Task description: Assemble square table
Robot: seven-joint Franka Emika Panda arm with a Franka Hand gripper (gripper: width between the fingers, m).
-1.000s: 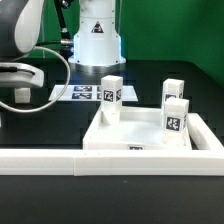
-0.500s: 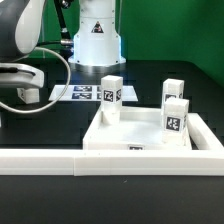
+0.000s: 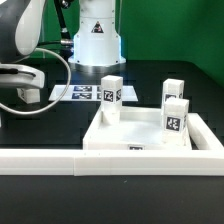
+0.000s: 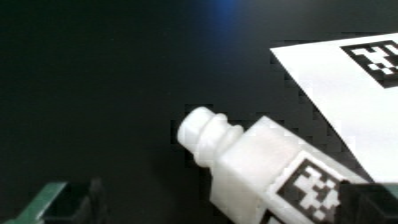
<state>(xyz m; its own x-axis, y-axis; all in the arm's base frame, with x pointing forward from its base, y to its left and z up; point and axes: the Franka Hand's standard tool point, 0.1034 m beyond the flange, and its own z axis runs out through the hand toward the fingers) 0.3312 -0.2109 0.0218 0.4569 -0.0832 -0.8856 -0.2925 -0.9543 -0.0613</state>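
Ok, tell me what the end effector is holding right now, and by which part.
Nothing is held. The end effector is open, and the leg block lies loose on the black table beside the marker board, with neither finger touching it.

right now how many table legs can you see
4: three stand on the tabletop, at its far left, far right and near right; one lies by the gripper.

A black table top (image 3: 40, 135) is seen under even light, backed by a green wall (image 3: 175, 40) behind it.
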